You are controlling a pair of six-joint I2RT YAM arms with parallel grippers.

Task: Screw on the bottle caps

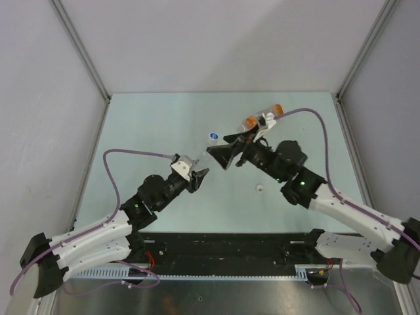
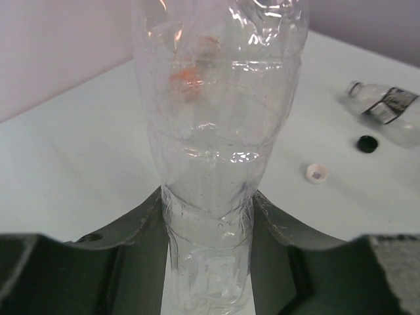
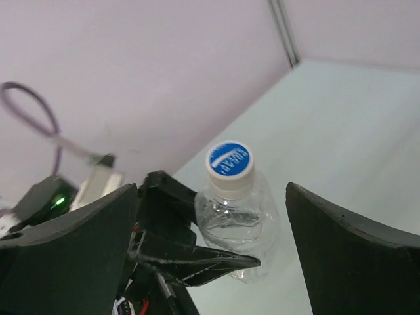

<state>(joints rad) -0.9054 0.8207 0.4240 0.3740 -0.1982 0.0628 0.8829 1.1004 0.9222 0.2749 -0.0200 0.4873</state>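
Clear plastic bottle (image 2: 216,164) fills the middle of the left wrist view, clamped between the half-closed jaws of the left gripper (image 2: 207,226). Further right lie a white cap (image 2: 316,172), a black cap (image 2: 367,143) and a labelled bottle (image 2: 387,111). The right gripper (image 3: 211,197) gapes wide, empty, short of the held bottle's blue-topped cap (image 3: 230,161).

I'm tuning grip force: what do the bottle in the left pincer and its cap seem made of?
The bottle looks like thin clear plastic, glossy: the scene behind shows through it, and its wall carries creases and bright glints. Its cap looks like opaque white plastic, fairly matte, with a blue printed top.
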